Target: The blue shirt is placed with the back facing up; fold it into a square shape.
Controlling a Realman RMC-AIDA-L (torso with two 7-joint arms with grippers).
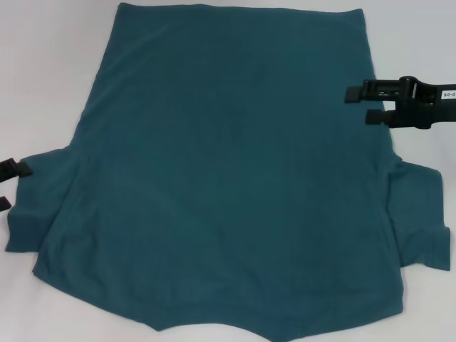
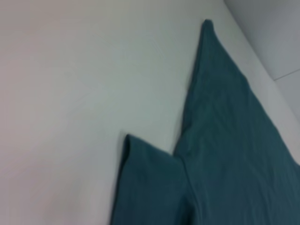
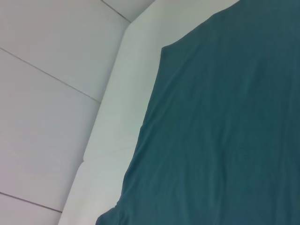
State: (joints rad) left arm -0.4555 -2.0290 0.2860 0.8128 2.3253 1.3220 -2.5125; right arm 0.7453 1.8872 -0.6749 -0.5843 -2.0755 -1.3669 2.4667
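From my remote station, my right gripper [image 1: 360, 105] reaches in level from the right, its two black fingers spread apart at the edge of the blue shirt [image 1: 228, 178]. My left gripper [image 1: 10, 187] shows only two dark fingertips, parted, beside the left sleeve. The soft, matte, faintly creased shirt lies flat, plain side up, across the smooth white table [image 1: 50, 64].

The only writing I can make out is a small white label on the right gripper [image 1: 375, 105], out by its wrist end, with dark characters that look like "90-0"; they are too small to read with certainty. The blue shirt [image 1: 228, 178] shows no lettering.
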